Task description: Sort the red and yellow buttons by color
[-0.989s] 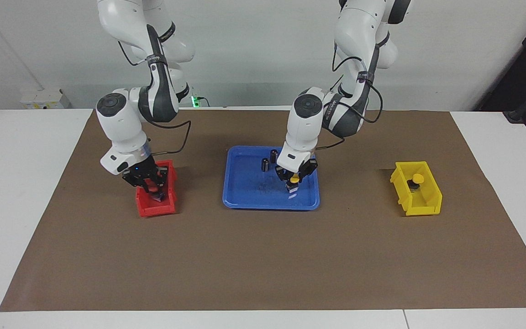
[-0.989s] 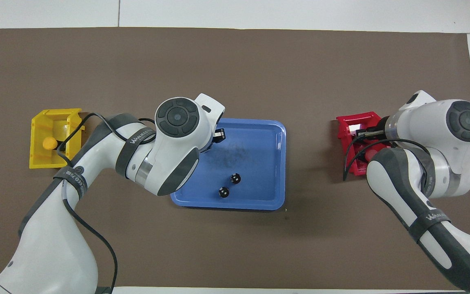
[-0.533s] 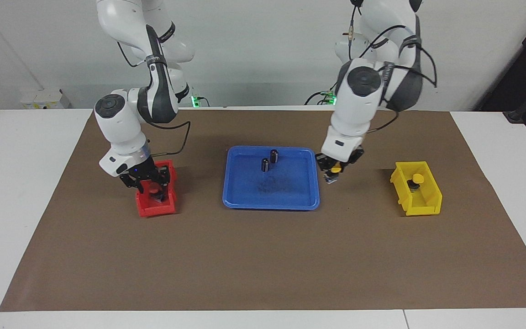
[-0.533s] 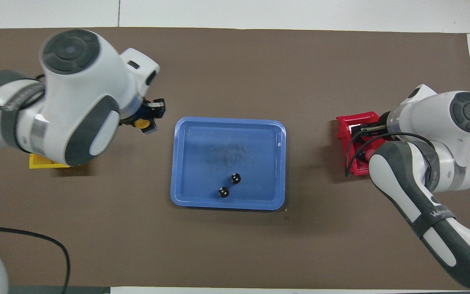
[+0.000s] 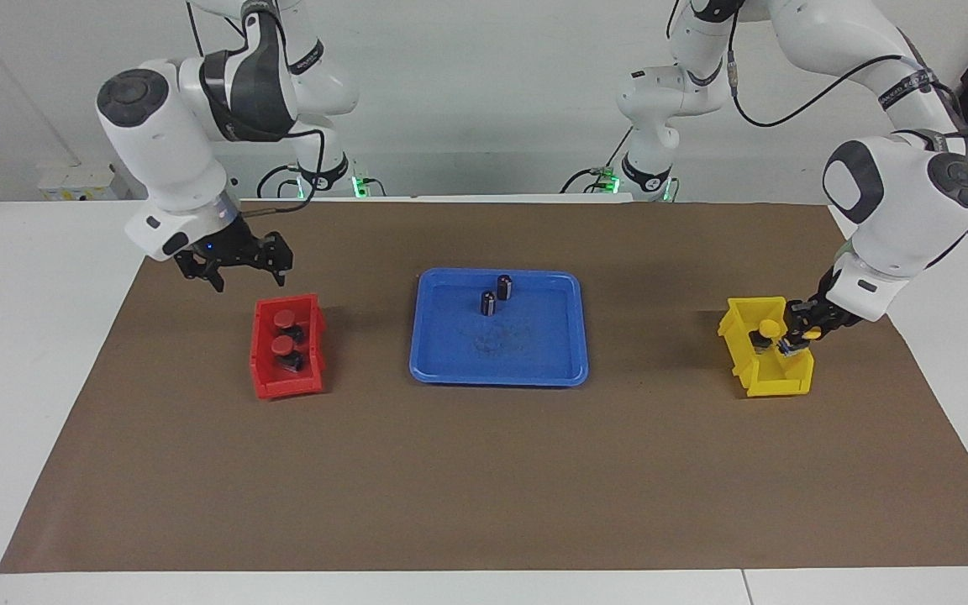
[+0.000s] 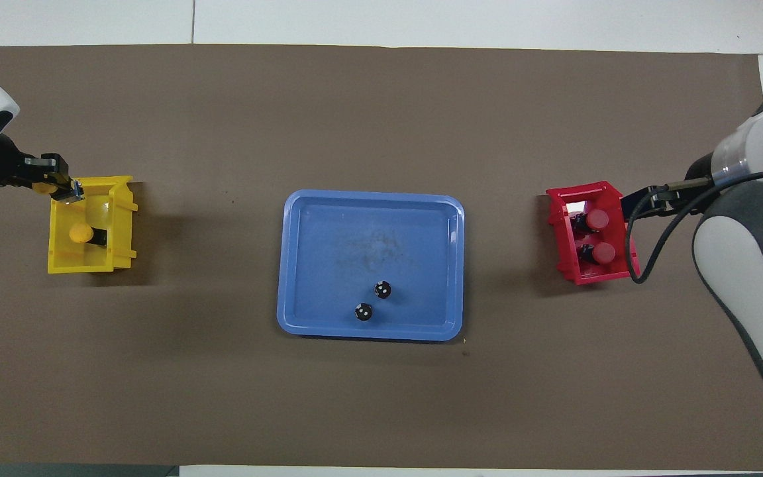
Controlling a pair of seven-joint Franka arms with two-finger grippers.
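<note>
- Both red buttons [image 5: 284, 318] sit in the red bin [image 5: 286, 383]; that colour looks done.
- Right end effector [image 5: 236, 267], fingers apart and empty, hangs over bare desk [image 5: 484, 470] beside that bin.
- Left end effector [image 5: 797, 338], clamped on the last yellow button [image 5: 809, 334], hangs over the yellow bin [image 5: 774, 388], where another yellow button [image 5: 770, 328] rests.
- Step in hand: final drop. Next: lower, release inside the walls.
- Blue tray [image 5: 450, 370] keeps two dark cylinders [image 5: 497, 295].
</note>
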